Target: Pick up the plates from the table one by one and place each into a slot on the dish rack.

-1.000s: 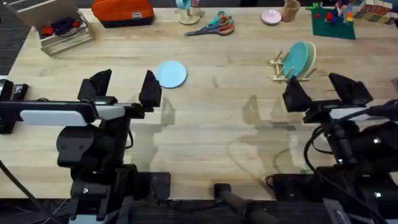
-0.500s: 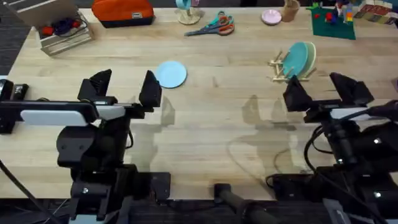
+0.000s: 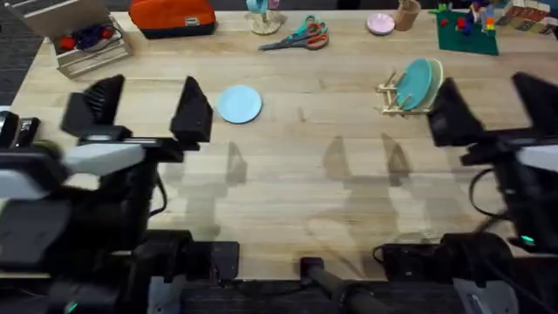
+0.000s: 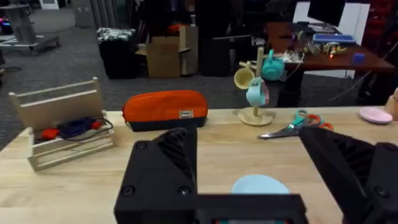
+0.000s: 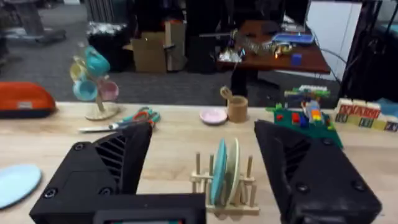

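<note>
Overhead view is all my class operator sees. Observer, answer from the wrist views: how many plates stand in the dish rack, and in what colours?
Observer: Two stand on edge in the dish rack: a teal plate and a cream plate close beside it.
Operator: Are any pegs free?
Observer: Yes, the right wrist view shows bare upright pegs on both sides of the pair.
Operator: Where is the light blue plate relative to the left gripper?
Observer: In the left wrist view it lies flat on the table, seen between that gripper's open fingers, untouched.
</note>
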